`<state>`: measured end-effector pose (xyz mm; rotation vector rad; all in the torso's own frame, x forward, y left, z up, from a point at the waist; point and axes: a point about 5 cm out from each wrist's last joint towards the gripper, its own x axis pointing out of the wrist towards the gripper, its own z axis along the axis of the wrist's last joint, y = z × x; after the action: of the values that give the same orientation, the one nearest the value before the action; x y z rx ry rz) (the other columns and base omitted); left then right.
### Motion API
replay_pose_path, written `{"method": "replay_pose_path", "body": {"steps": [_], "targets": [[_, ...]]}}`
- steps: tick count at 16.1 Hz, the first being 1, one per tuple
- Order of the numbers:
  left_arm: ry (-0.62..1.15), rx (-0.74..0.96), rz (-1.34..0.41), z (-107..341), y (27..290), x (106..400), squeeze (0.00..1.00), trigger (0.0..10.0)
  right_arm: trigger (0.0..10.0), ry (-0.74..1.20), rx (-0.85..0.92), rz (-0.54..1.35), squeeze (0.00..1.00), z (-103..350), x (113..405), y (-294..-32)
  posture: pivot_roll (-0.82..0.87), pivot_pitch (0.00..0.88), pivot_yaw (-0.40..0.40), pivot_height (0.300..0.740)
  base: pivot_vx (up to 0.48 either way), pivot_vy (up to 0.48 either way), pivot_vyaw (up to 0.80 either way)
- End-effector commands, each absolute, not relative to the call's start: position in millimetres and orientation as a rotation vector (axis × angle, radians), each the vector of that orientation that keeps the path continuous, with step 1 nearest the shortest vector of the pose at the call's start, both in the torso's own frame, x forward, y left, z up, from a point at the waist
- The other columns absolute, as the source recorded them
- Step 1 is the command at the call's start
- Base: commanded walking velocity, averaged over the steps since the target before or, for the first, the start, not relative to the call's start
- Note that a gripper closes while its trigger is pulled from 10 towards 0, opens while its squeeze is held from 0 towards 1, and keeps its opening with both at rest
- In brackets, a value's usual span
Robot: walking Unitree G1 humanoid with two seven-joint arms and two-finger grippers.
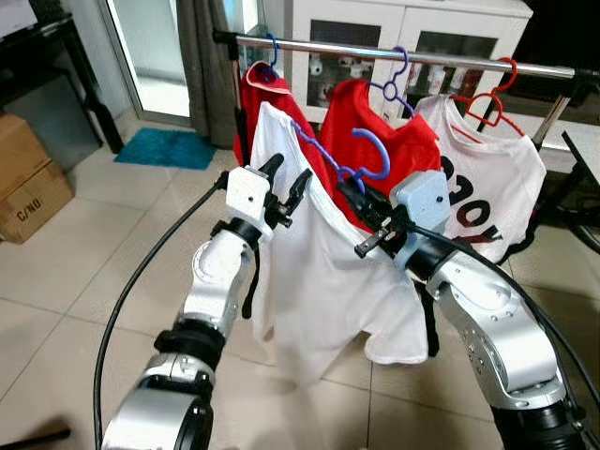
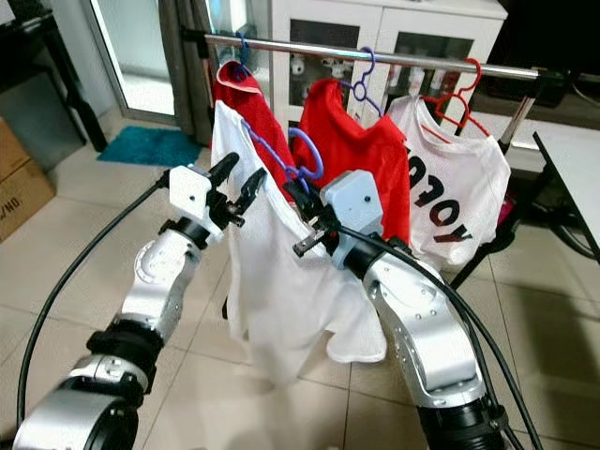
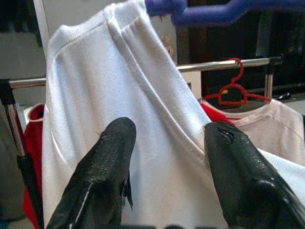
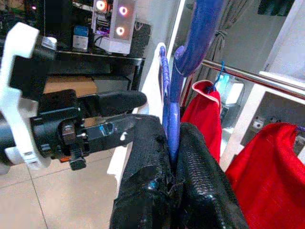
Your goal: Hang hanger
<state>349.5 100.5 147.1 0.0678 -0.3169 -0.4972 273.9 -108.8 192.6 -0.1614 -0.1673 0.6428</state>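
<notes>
A blue hanger (image 1: 373, 157) carries a white T-shirt (image 1: 319, 281) and hangs in the air in front of the metal clothes rail (image 1: 422, 58). My right gripper (image 1: 350, 193) is shut on the hanger's neck just under the hook, as the right wrist view shows with the hanger (image 4: 167, 102) pinched between the fingers (image 4: 147, 157). My left gripper (image 1: 287, 176) is open at the shirt's left shoulder. In the left wrist view the shirt's (image 3: 119, 95) shoulder seam lies just beyond the two spread fingertips (image 3: 116, 143).
On the rail hang two red shirts (image 1: 389, 127) and a printed white shirt on a red hanger (image 1: 487, 108). A white cabinet (image 1: 412, 28) stands behind. Cardboard boxes (image 1: 28, 187) and a teal mat (image 1: 164, 148) lie at left; a table edge (image 1: 586, 155) is at right.
</notes>
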Motion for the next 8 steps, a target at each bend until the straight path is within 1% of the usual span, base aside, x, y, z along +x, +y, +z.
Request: {"method": "replay_pose_path", "body": {"steps": [1, 3, 5, 7, 8], "targets": [[-0.316, 0.093, -0.501, 153.4, 102.0, 356.2, 0.00, 10.0, 0.0, -0.227, -0.173, 0.661, 0.00, 203.3, 273.1, -106.0, -0.18, 0.000, -0.011, 0.740, 0.000, 0.000, 0.00], [-0.310, 0.086, -0.511, 158.5, 102.9, 362.3, 0.00, 10.0, 0.0, -0.235, -0.173, 0.664, 0.00, 204.3, 273.6, -105.1, -0.18, 0.000, -0.011, 0.740, 0.000, 0.000, 0.00], [-0.310, 0.062, -0.621, 161.1, 92.4, 362.2, 0.00, 10.0, 0.0, -0.239, -0.174, 0.664, 0.00, 204.9, 273.8, -104.8, -0.18, 0.000, -0.010, 0.740, 0.000, 0.000, 0.00], [-0.291, 0.077, -0.630, 157.0, 88.8, 361.8, 0.00, 9.8, 0.0, -0.239, -0.175, 0.660, 0.00, 204.8, 273.8, -105.0, -0.18, 0.000, -0.010, 0.740, 0.000, 0.000, 0.00], [-0.288, 0.078, -0.623, 155.9, 88.9, 362.1, 0.00, 7.3, 0.0, -0.240, -0.175, 0.659, 0.00, 204.7, 273.4, -105.1, -0.18, 0.000, -0.001, 0.740, 0.000, 0.000, 0.00]]}}
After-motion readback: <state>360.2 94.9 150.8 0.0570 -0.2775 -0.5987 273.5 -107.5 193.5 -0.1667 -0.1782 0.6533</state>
